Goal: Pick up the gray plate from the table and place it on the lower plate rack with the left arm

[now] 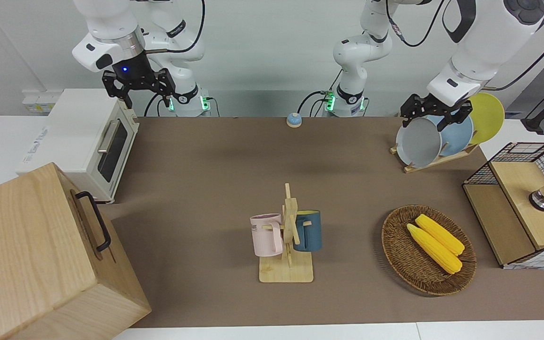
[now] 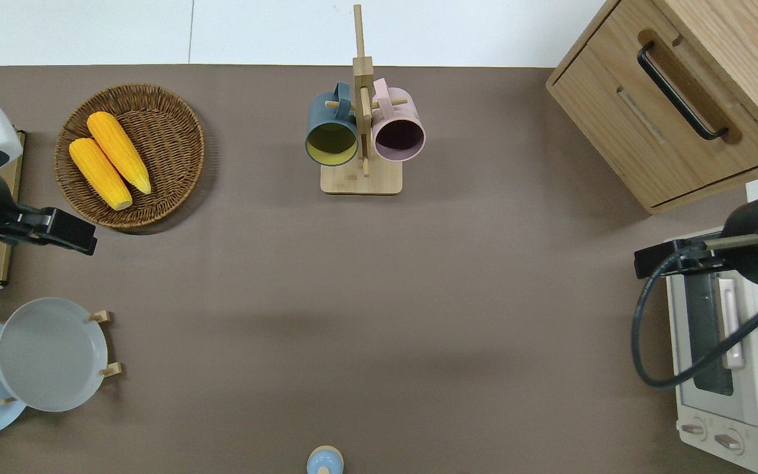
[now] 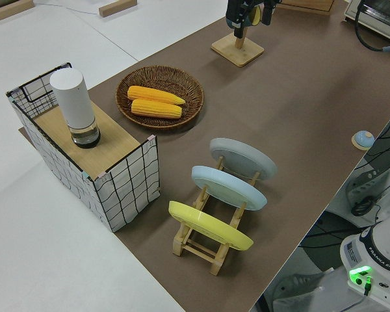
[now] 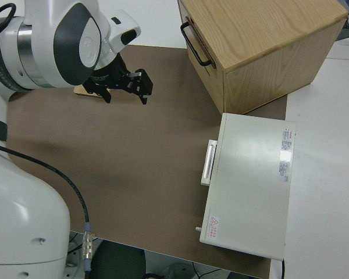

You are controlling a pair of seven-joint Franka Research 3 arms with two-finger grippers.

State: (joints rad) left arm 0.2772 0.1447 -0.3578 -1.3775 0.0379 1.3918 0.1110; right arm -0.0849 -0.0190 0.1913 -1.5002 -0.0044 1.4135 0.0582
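The table (image 1: 215, 156), a broad matte brown surface with white edges, carries everything here. At the right arm's end sit a large wooden cabinet (image 1: 40, 255) with a black handle and, nearer to the robots, a white toaster oven (image 1: 88, 141). At the left arm's end stands a wire-sided box (image 3: 84, 156) with a wooden top and a white cylinder on it. A wicker basket (image 2: 175, 131) holding two corn cobs (image 2: 109, 161) lies near it, and a wooden mug tree (image 1: 287, 236) with a pink and a dark blue mug stands mid-table, farther from the robots. A small blue bell (image 1: 293, 120) sits at the edge nearest the robots.

The lower plate rack (image 3: 211, 244) holds three plates leaning in its slots: the yellow plate (image 3: 208, 224), the blue plate (image 3: 229, 186) and the gray plate (image 3: 242, 158), the gray one in the slot toward the middle of the table. The gray plate rests in the rack with nothing gripping it.

The left gripper (image 1: 435, 113) hangs in the air; in the overhead view it is over bare table between the basket and the rack, apart from the gray plate. Its fingers (image 1: 463, 113) stand apart with nothing between them. The right gripper (image 1: 137, 89) is parked, its fingers likewise spread.
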